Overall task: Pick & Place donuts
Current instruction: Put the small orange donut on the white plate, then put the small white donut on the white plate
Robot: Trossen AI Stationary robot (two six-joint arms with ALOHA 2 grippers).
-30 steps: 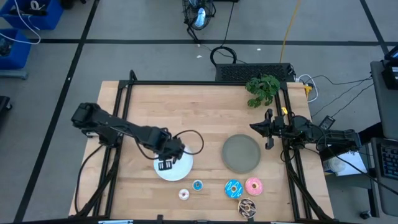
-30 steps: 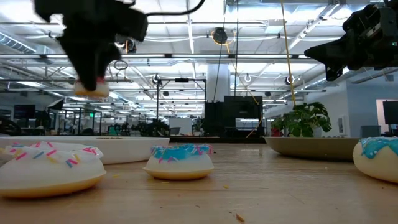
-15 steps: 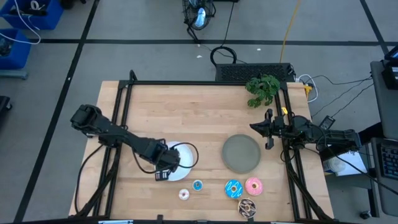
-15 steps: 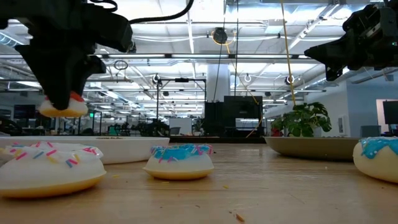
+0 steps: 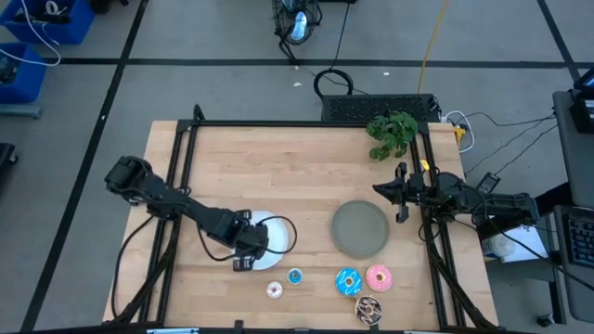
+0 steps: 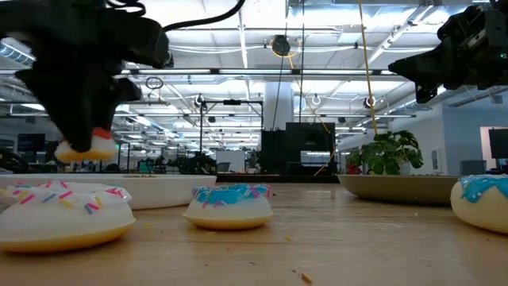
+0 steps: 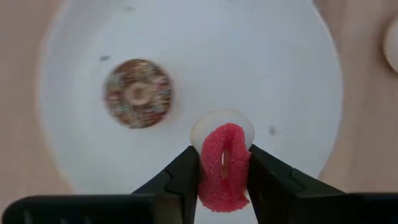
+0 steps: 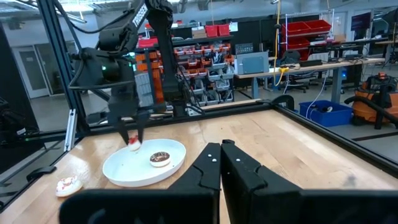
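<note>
My left gripper [image 5: 243, 260] hangs over the near left part of the round white plate [image 5: 271, 234], shut on a tiny red donut [image 7: 222, 167]. A tiny brown donut [image 7: 137, 93] lies flat on that plate. On the table near the front edge lie a tiny white donut [image 5: 275, 289], a tiny blue one [image 5: 295, 276], a blue sprinkled one [image 5: 348, 281], a pink one [image 5: 378, 276] and a speckled brown one [image 5: 368, 308]. My right gripper [image 5: 401, 197] waits shut at the table's right side, beyond the grey plate [image 5: 360, 229]. My left gripper pinches the red donut by opposite sides of its rim [image 7: 208, 163], one finger on each side. The fingers come from above, pointing down. The donut is lifted clear over the white plate [image 7: 298, 81], roughly level, with its pale side [image 7: 217, 119] showing and its lower part [image 6: 83, 149] below the fingertips.
A small green plant [image 5: 392, 133] stands at the far right corner. A black frame rail [image 5: 278, 123] runs round the table. Bare wood lies between the plates and the far edge.
My left gripper, still shut on the red donut, has moved from over the plate's middle toward the near left rim and has come down closer to the plate. Most of the move came first, then it slowed. The right arm has kept still.
</note>
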